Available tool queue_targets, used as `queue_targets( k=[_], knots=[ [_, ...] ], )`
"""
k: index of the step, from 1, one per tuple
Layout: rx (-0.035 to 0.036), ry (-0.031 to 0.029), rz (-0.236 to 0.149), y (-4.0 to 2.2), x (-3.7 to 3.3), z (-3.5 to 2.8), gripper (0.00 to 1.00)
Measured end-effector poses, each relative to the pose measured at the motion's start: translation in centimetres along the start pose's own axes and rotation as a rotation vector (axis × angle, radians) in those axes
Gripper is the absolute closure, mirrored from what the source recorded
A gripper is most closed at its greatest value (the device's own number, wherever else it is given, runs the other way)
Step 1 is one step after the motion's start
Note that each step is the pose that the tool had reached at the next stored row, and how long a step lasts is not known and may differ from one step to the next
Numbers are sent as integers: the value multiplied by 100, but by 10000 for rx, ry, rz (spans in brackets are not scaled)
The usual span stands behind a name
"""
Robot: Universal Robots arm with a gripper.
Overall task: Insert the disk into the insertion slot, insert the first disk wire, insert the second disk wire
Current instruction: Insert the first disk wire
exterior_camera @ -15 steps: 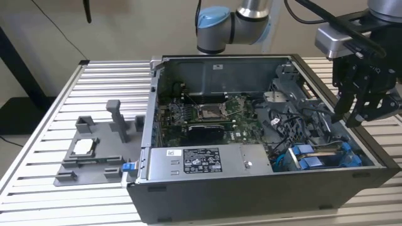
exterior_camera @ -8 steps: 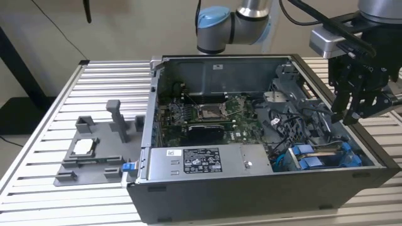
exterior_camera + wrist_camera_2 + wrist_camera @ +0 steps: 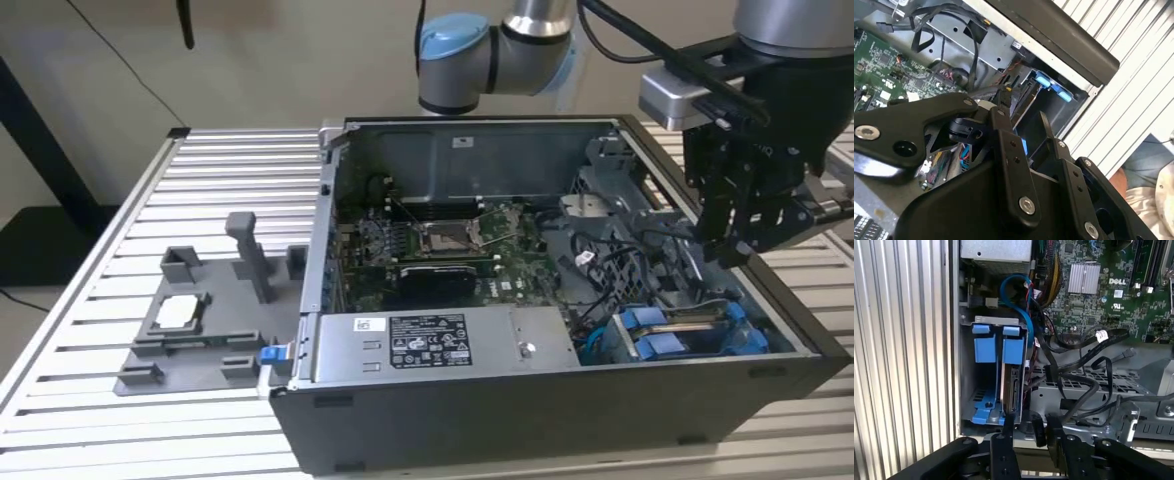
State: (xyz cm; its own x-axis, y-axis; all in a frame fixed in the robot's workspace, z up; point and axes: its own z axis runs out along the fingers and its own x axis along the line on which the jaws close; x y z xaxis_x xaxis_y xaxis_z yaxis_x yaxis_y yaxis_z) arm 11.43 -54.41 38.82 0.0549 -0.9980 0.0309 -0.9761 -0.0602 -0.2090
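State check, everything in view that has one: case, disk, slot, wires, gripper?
Case: open, side panel off.
Disk: seated in the slot, connector edge bare.
Slot: holds the disk.
Black wires: loose, not plugged into the disk.
Gripper: open, empty, near the slot.
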Motion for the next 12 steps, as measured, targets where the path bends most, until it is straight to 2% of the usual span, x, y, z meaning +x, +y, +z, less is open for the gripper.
queue_targets(
  k=[4,8,10,12],
  knots=[
    [198,22,-19,2,-29,21,60],
    [216,52,-26,4,-29,27,60],
    [231,90,-34,5,-29,32,60],
    [263,106,-35,19,-31,31,60]
  ],
)
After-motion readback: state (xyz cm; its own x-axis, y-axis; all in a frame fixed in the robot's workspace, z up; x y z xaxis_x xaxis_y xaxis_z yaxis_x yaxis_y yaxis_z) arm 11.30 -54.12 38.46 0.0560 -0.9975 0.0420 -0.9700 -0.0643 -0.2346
